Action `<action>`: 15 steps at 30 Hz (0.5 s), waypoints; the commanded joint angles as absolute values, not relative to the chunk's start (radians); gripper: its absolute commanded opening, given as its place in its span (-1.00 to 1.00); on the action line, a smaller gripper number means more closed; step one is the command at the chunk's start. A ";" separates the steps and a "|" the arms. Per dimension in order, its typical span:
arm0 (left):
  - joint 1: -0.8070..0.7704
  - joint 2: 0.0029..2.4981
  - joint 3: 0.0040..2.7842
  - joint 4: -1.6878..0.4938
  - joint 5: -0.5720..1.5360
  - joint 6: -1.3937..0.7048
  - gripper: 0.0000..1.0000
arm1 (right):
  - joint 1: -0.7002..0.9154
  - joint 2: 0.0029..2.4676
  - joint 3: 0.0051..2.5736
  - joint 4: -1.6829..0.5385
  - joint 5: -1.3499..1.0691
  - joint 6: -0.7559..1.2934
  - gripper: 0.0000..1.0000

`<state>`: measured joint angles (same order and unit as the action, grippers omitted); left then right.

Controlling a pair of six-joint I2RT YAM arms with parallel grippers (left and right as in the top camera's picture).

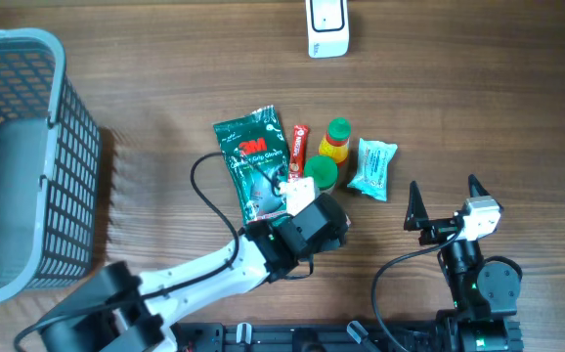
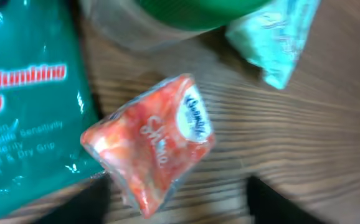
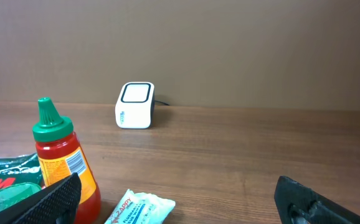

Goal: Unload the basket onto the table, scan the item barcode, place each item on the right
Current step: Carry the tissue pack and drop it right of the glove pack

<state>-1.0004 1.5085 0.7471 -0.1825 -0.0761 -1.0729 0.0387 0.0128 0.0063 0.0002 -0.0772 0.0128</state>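
1 wooden table (image 1: 165, 59), brown wall (image 3: 230, 43) behind scanner (image 3: 134, 105)

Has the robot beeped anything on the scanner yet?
Not yet, it seems. No item sits by the white scanner. The left jaws stand open around a red-orange packet on the table, not gripping it. Still left: grip it, carry it to the scanner and show its barcode.

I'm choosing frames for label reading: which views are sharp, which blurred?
Overhead: sharp, even light, the grey plastic mesh basket throwing a striped shadow rightward. Left wrist: soft focus, the orange-red plastic tissue packet blurred, its print barely legible. Right wrist: white box-shaped scanner fairly crisp; near dark fingertips blurred.
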 commanded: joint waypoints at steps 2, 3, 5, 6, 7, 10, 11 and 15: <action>-0.947 1.330 0.893 -0.281 -0.268 -0.702 0.86 | 0.038 0.005 0.005 0.002 -0.075 0.003 1.00; -0.930 1.287 0.924 -0.299 -0.308 -0.631 0.97 | 0.038 0.005 0.005 0.002 -0.075 0.003 0.99; -0.888 1.193 0.989 -0.304 -0.418 -0.496 0.99 | 0.038 0.005 0.005 0.002 -0.075 0.003 0.99; -0.868 1.159 1.018 -0.303 -0.461 -0.450 1.00 | 0.038 0.005 0.005 0.002 -0.075 0.003 0.99; -0.844 1.130 1.048 -0.305 -0.493 -0.400 1.00 | 0.038 0.005 0.005 0.002 -0.075 0.002 1.00; -0.759 1.076 1.107 -0.365 -0.508 -0.321 1.00 | 0.038 0.005 0.005 0.002 -0.075 0.002 0.99; -0.736 1.066 1.115 -0.399 -0.507 -0.322 1.00 | 0.038 0.005 0.005 0.002 -0.075 0.003 0.99; -0.615 0.995 1.122 -0.756 -0.507 -0.403 1.00 | 0.038 0.005 0.005 0.002 -0.075 0.003 0.99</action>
<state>-0.6746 1.0283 1.1275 -0.6033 -0.4778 -0.3946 0.0387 0.0128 0.0063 0.0006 -0.0772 0.0128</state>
